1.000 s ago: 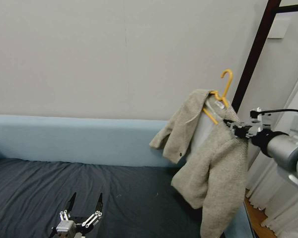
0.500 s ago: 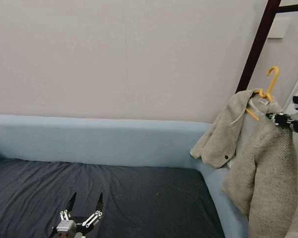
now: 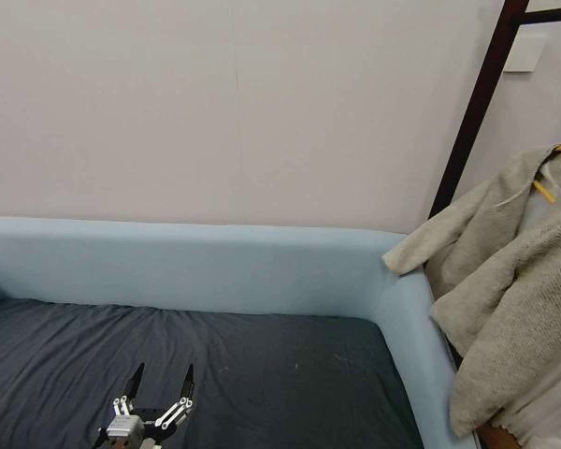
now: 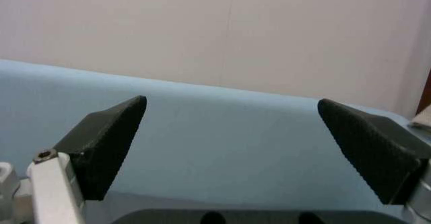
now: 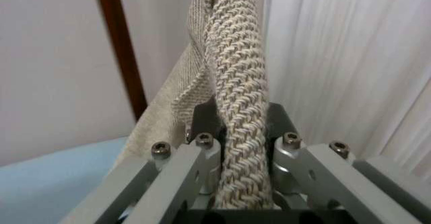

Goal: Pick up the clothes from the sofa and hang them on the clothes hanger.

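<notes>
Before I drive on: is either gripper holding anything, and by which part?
The right gripper is shut on the grey cardigan, pinching its thick knitted edge near the orange hanger. The left gripper is open, empty, over the sofa.

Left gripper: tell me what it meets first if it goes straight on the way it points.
Probably the sofa's blue backrest, straight ahead between the fingers of the open left gripper; the distance is unclear. The right gripper, clamped on the grey cardigan, is out of that line.
</notes>
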Motion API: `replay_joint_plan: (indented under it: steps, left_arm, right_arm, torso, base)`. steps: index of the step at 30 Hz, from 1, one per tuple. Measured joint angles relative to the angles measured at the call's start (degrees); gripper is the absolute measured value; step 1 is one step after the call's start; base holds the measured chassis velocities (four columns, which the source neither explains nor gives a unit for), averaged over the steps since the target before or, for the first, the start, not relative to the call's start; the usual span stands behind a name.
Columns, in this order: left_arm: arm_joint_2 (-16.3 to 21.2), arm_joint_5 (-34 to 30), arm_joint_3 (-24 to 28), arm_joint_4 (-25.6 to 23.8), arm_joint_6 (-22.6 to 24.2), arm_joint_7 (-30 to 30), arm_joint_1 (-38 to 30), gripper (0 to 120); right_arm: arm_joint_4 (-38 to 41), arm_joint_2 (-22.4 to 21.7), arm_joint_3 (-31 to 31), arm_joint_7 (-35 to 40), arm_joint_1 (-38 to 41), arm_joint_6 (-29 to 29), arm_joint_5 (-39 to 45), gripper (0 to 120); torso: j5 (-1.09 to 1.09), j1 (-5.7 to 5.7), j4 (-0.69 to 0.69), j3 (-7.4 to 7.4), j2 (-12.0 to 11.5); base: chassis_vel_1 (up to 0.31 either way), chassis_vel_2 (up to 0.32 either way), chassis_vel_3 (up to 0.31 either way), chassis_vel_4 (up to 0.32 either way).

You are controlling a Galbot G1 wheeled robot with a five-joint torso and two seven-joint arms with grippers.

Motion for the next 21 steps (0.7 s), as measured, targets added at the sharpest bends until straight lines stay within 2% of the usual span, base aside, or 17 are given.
replay_joint_plan:
  steps: [6, 8, 9, 12, 13, 16, 17, 20, 21]
  left_arm:
    - [0.0, 0.0, 0.0, 0.0, 0.0, -0.01, 0.01, 100]
    - [0.0, 0.0, 0.0, 0.0, 0.01, -0.01, 0.0, 100]
    - [0.0, 0.0, 0.0, 0.0, 0.01, -0.01, 0.0, 100]
    - [0.01, 0.0, 0.0, 0.0, 0.01, -0.02, 0.0, 100]
    - [0.01, 0.0, 0.0, 0.0, 0.01, -0.02, 0.0, 100]
    - [0.01, 0.0, 0.01, 0.01, 0.0, -0.01, 0.0, 100]
    - [0.01, 0.0, 0.01, 0.01, 0.0, -0.01, 0.0, 100]
    - [0.01, -0.01, 0.01, 0.01, 0.01, -0.01, 0.0, 100]
    - [0.01, -0.01, 0.01, 0.01, 0.01, -0.01, 0.0, 100]
  right_arm:
    - [-5.31, -0.12, -1.11, -3.73, 0.67, 1.51, -5.55, 8]
    - [-8.63, 0.34, -5.9, -6.15, 4.34, 3.24, -9.27, 8]
    - [-8.63, 0.34, -5.9, -6.15, 4.34, 3.24, -9.27, 8]
    - [-13.6, 2.93, -14.49, -10.46, 11.37, 6.1, -17.06, 8]
    - [-13.6, 2.93, -14.49, -10.46, 11.37, 6.1, -17.06, 8]
    - [-17.19, 6.92, -20.59, -12.89, 17.53, 7.62, -22.09, 8]
    - [-17.19, 6.92, -20.59, -12.89, 17.53, 7.62, -22.09, 8]
    - [-20.47, 10.85, -27.59, -14.09, 25.76, 8.71, -26.85, 8]
    - [-20.47, 10.85, -27.59, -14.09, 25.76, 8.71, -26.85, 8]
  torso:
    - [-0.02, 0.0, 0.0, 0.0, 0.0]
    - [-0.02, 0.0, -0.05, -0.01, 0.01]
    - [-0.02, 0.0, -0.05, -0.01, 0.01]
    - [-0.01, 0.0, 0.02, 0.0, 0.01]
    - [-0.01, 0.0, 0.02, 0.0, 0.01]
    - [0.0, 0.0, 0.01, 0.01, 0.0]
    - [0.0, 0.0, 0.01, 0.01, 0.0]
    - [-0.04, 0.0, 0.02, 0.01, 0.0]
    - [-0.04, 0.0, 0.02, 0.01, 0.0]
  base:
    - [0.0, 0.0, 0.0, 0.0]
    - [0.0, 0.0, 0.0, 0.0]
    - [0.0, 0.0, 0.0, 0.0]
    - [0.0, 0.0, 0.0, 0.0]
    - [0.0, 0.0, 0.0, 0.0]
    - [0.0, 0.0, 0.0, 0.0]
    - [0.0, 0.0, 0.0, 0.0]
    - [0.0, 0.0, 0.0, 0.0]
    - [0.0, 0.0, 0.0, 0.0]
